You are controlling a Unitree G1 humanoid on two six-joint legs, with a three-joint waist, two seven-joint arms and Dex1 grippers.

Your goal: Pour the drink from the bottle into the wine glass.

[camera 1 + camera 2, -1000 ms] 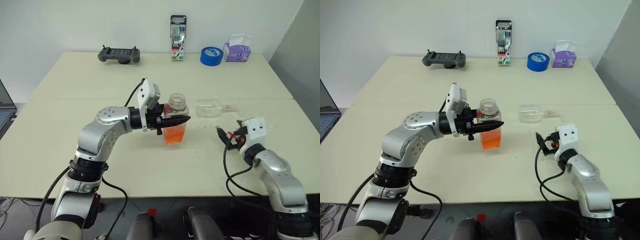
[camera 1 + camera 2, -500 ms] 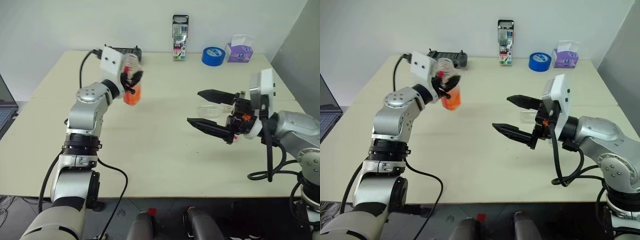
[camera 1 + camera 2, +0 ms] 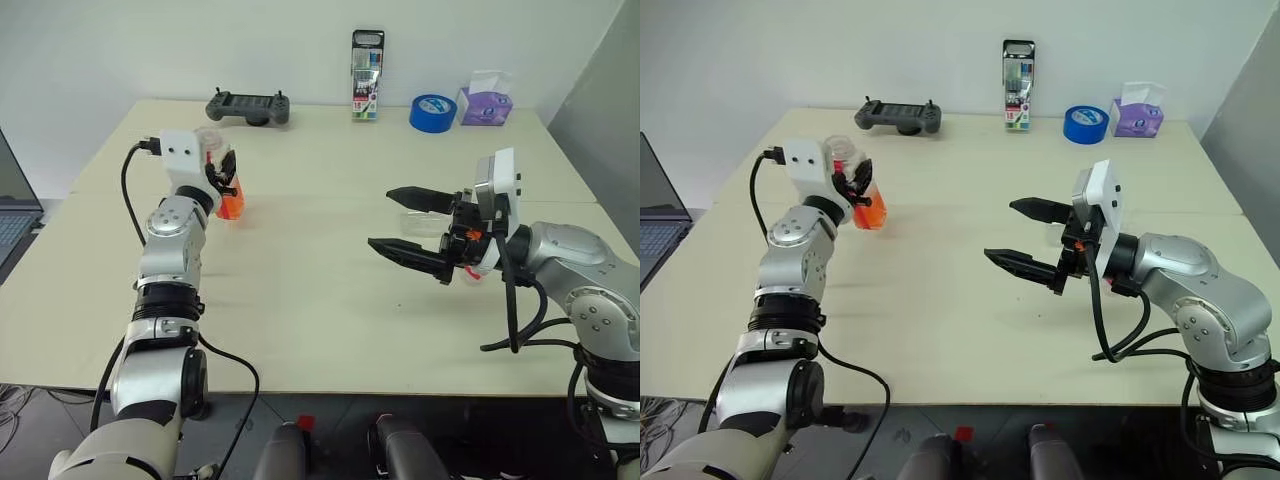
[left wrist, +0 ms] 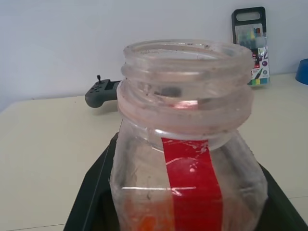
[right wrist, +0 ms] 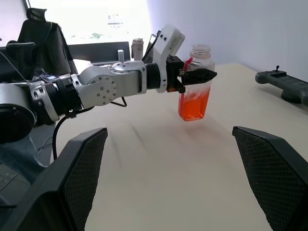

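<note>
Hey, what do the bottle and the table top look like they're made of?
Bottle: likely clear plastic, glossy; see-through walls with soft highlights and a moulded threaded neck. Table: matte cream, probably laminate board; flat even surface without glare, a seam across it.

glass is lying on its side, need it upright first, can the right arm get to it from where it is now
Probably yes. The right pincer is open and hangs just in front of the toppled glass, with nothing between them. The left pincer holds the bottle far off, so it won't interfere.

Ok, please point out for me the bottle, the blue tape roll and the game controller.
bottle [image 5: 195, 96], right wrist view, on the orange drink in its lower half.
blue tape roll [image 3: 433, 113], left eye view, on its outer side.
game controller [image 3: 902, 116], right eye view, on the middle of its body.
</note>
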